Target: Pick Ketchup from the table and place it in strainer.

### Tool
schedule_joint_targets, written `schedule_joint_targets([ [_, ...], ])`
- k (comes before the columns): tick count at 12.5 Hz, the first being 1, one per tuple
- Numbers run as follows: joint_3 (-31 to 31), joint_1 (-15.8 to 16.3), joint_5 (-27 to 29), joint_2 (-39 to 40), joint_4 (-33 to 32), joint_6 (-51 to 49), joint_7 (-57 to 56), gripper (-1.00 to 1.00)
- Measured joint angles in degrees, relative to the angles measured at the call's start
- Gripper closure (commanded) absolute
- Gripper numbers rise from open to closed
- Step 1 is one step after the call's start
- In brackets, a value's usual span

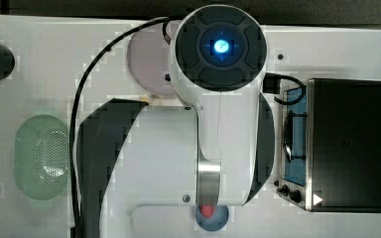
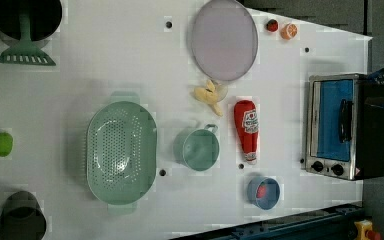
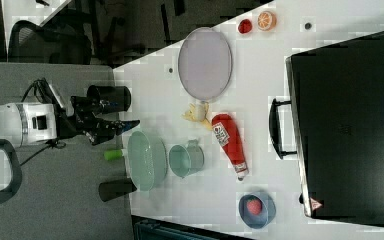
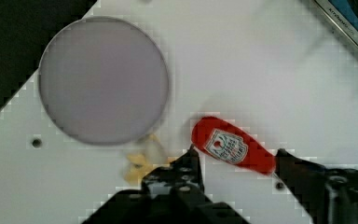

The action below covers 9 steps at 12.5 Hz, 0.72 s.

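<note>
The white table carries everything, with a black-and-silver toaster oven at three o'clock in the left view. The pale mint-green perforated oval plastic strainer sits toward nine o'clock, empty. The round grey-lilac plate lies at twelve. The small red squeeze Ketchup bottle lies flat near centre, just beside the teal cup. The black gripper hangs above it, jaws apart, holding nothing. Likely risks: the tapered bottle slipping or rolling on closure, or a finger nudging the banana peel nearby.
</note>
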Motion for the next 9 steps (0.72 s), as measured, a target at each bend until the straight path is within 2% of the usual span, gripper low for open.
schedule_joint_targets([
  [3, 1.54, -3.34, 0.2, -9.91, -9.23, -7.99, -3.09, -0.99],
  [6, 1.2, -4.55, 0.63, -13.79, -8.11, -8.22, -5.58, -1.0],
  [9, 1.12, -4.84, 0.49, -12.91, -7.89, -7.29, -7.28, -1.0],
])
